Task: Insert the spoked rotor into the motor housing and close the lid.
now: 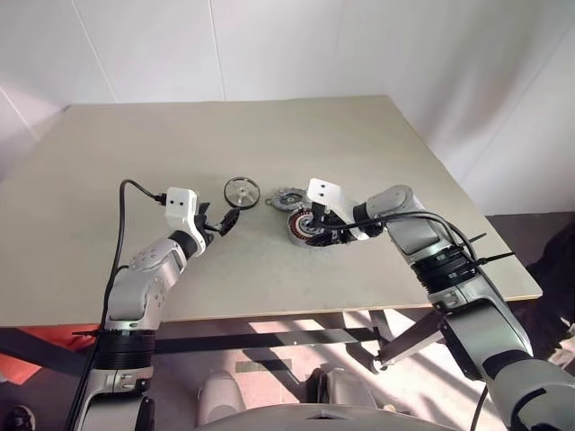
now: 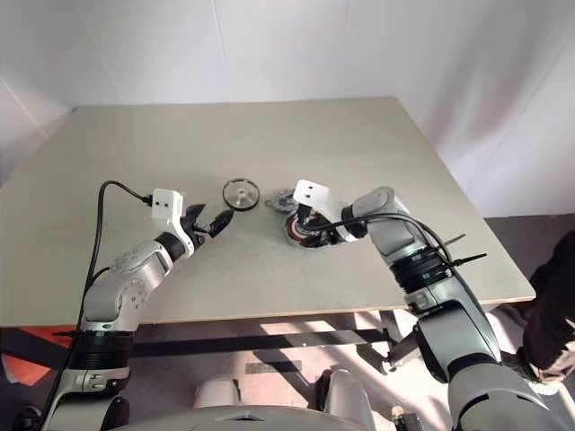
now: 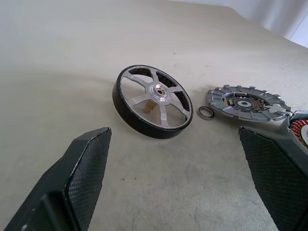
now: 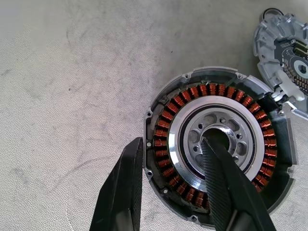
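Left gripper (image 1: 229,218) jaws wide and empty near the spoked rotor (image 3: 153,101) on the counter (image 1: 135,162), right gripper (image 4: 175,187) jaws part-open astride the motor housing (image 4: 219,144) wall, lid (image 3: 248,101) just beside

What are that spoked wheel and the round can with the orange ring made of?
The spoked rotor looks like polished metal, bright spokes inside a dark outer band. The motor housing seems grey metal, its ring looking like reddish copper wire coils.

One spoked rotor (image 3: 153,102), one motor housing (image 4: 217,145), one lid (image 3: 248,101), one small metal ring (image 3: 206,112), on one table (image 1: 135,153)
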{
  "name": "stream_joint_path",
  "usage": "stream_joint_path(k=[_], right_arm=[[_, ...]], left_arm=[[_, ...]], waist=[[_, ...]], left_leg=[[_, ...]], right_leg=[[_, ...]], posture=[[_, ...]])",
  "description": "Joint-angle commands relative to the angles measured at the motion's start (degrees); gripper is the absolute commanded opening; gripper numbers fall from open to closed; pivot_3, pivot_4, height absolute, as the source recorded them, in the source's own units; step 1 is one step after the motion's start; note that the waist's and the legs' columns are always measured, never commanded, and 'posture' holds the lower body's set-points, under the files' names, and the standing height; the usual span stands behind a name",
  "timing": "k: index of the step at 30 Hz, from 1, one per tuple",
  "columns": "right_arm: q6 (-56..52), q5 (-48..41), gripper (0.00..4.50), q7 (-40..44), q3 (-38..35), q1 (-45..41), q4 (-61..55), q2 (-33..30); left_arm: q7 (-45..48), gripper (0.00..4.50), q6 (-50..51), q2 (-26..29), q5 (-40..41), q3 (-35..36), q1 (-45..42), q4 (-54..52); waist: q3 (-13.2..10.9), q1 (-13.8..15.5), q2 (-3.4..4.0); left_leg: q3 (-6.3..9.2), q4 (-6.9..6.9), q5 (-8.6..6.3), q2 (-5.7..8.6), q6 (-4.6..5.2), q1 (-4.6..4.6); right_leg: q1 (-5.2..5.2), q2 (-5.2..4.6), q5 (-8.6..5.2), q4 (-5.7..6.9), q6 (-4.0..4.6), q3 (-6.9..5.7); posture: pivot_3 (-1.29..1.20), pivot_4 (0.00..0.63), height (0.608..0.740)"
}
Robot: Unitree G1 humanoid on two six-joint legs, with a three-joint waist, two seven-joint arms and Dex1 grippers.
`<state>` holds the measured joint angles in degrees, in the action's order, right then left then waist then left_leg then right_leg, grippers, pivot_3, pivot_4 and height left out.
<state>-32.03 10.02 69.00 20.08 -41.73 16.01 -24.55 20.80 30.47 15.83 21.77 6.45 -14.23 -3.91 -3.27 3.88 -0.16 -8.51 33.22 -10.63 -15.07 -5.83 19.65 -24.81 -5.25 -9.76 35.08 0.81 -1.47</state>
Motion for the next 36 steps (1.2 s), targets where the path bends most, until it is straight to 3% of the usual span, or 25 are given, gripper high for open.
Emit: stream_joint_path(k=[1, 8, 15, 19, 26, 31, 36], right_arm=[[0.0, -1.5, 2.91, -1.6, -0.3, -1.5, -0.3, 0.3], [-6.3, -6.9, 2.91, 0.6, -1.7, -2.9, -8.0, -0.2], [-11.5, -12.9, 2.91, -2.2, -2.7, -6.5, -9.0, 4.0], [-9.0, -13.2, 2.91, -7.1, -2.6, -10.0, 1.0, 10.3], [2.2, -12.4, 2.91, -16.1, -5.1, -18.0, 28.7, 20.5], [11.0, -10.9, 2.91, -22.1, -7.1, -22.8, 44.4, 22.9], [15.6, -9.1, 2.91, -25.3, -8.7, -25.5, 52.0, 22.7]], left_arm=[[0.3, 4.5, -0.5, 0.7, 0.0, 0.4, -0.4, -2.2], [0.6, 4.5, -0.4, 0.9, -0.1, 0.3, -0.9, -1.4], [1.1, 4.5, -0.4, 0.8, -0.2, 0.2, -1.8, -0.5], [1.2, 4.5, -0.5, 0.7, -0.3, 0.1, -2.2, 0.1], [1.3, 4.5, -0.4, 0.9, -0.5, 0.3, -2.2, -0.3], [1.0, 4.5, -0.1, 1.4, -0.4, 0.9, -1.4, -1.4], [0.6, 4.5, 0.2, 1.7, -0.3, 1.2, -0.7, -2.2]], waist=[[0.0, 0.1, 0.01], [0.0, 0.1, 0.02], [0.0, 0.1, 0.02], [0.0, 0.0, 0.02], [0.0, 0.1, 0.05], [-0.1, 0.0, 0.09], [-0.1, 0.0, 0.2]], left_leg=[[0.0, 0.0, 0.02, 0.0, -0.02, 0.0], [0.01, 0.05, 0.03, 0.01, -0.03, 0.05], [0.02, -0.09, 0.01, 0.0, -0.01, 0.06], [0.02, -0.09, 0.03, 0.0, -0.04, 0.04], [0.07, -0.04, 0.05, 0.01, -0.09, 0.11], [0.09, -0.06, 0.03, 0.0, -0.05, 0.27], [0.08, -0.06, 0.01, -0.02, -0.03, 0.32]], right_leg=[[-0.01, 0.0, -0.01, 0.01, -0.01, 0.0], [-0.01, 0.0, 0.0, 0.02, -0.01, 0.02], [-0.07, 0.0, 0.01, 0.08, 0.0, 0.01], [-0.09, 0.0, 0.01, 0.12, 0.0, 0.0], [-0.27, -0.02, 0.01, 0.18, 0.01, -0.01], [-0.41, -0.04, 0.01, 0.15, 0.03, -0.02], [-0.45, -0.03, 0.01, 0.14, 0.03, -0.02]], posture=[[0.0, 0.0, 0.74], [0.0, 0.0, 0.74], [0.0, 0.0, 0.74], [0.0, 0.0, 0.74], [0.0, 0.0, 0.74], [0.0, 0.0, 0.74], [0.0, 0.0, 0.74]])
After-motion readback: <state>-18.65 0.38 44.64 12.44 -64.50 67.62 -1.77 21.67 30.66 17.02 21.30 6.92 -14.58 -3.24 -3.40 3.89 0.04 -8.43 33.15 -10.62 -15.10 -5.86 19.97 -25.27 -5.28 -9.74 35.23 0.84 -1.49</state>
